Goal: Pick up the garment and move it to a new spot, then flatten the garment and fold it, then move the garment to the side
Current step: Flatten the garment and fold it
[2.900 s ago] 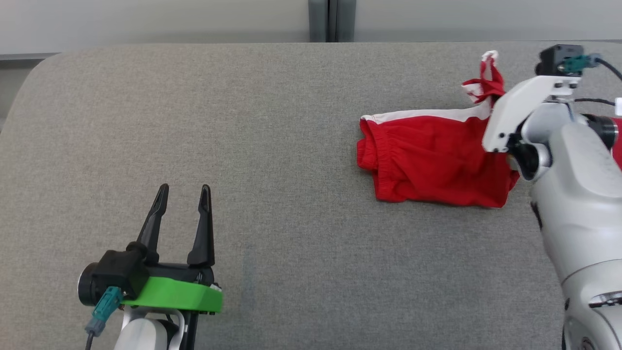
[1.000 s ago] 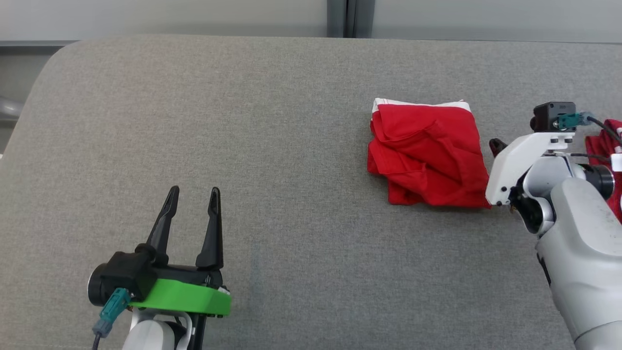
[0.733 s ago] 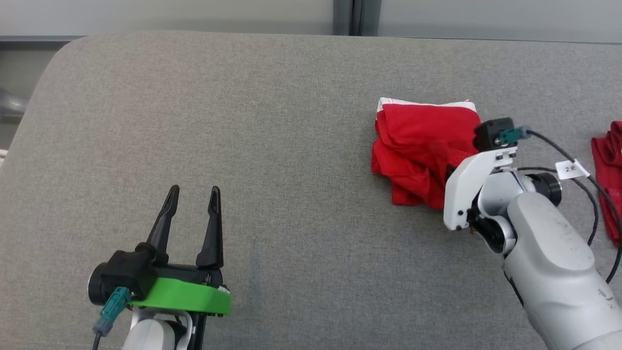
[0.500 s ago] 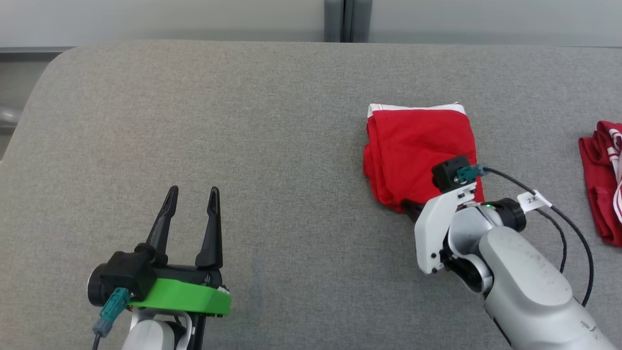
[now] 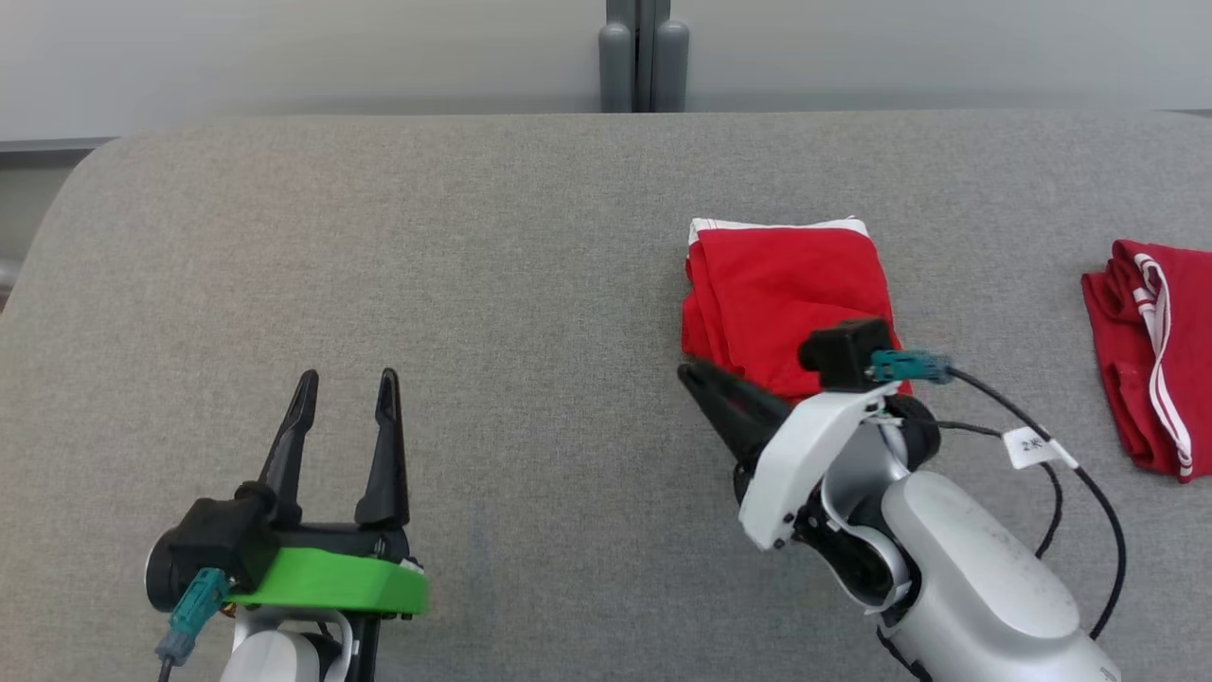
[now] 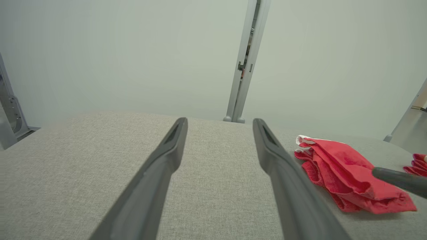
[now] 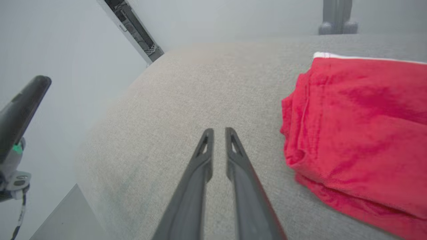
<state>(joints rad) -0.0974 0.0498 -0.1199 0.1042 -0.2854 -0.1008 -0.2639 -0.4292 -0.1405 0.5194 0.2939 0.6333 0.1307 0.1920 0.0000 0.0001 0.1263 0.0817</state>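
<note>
The right gripper (image 7: pixel 219 133) showed its two dark fingers (image 7: pixel 196 173) nearly together, a thin gap between the tips, nothing held. They hung over the grey worktop (image 7: pixel 160 110). The folded red garment (image 7: pixel 360 133) lay just to the right of the fingers, apart from them, a white edge along its far side. A dark finger of the left gripper (image 7: pixel 23 103) stood far to the left.

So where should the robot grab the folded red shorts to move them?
Probably the thick folded edge of the folded red shorts nearest the right hand, coming in low from the front-left. The layers stack there, so one pinch likely catches them all and keeps the fold.
</note>
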